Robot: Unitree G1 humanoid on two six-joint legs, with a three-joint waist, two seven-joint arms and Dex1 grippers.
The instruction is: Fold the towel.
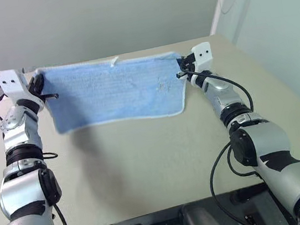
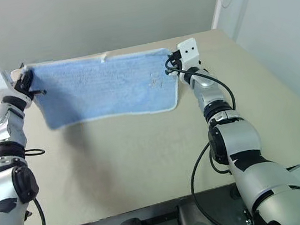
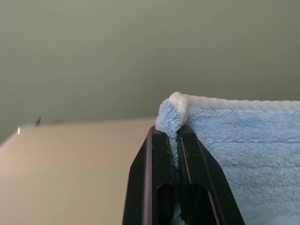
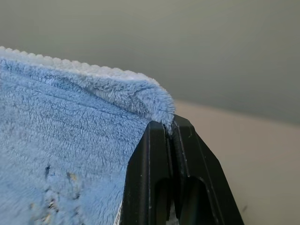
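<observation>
The light-blue towel (image 1: 113,92) with white edging hangs stretched flat in the air above the table, held by its two upper corners. My left gripper (image 1: 38,83) is shut on the upper left corner, and the left wrist view shows the towel (image 3: 243,159) pinched in my left gripper (image 3: 177,136). At the upper right corner my right gripper (image 1: 181,66) is shut on the cloth; in the right wrist view the towel (image 4: 70,140) sits clamped in my right gripper (image 4: 169,124). A small white tag (image 1: 114,62) stands on the top edge. The lower edge hangs free.
The beige table (image 1: 147,169) spreads under the hanging towel, with its right edge (image 1: 280,83) running along a pale wall and its near edge just in front of me. A grey wall stands behind the table.
</observation>
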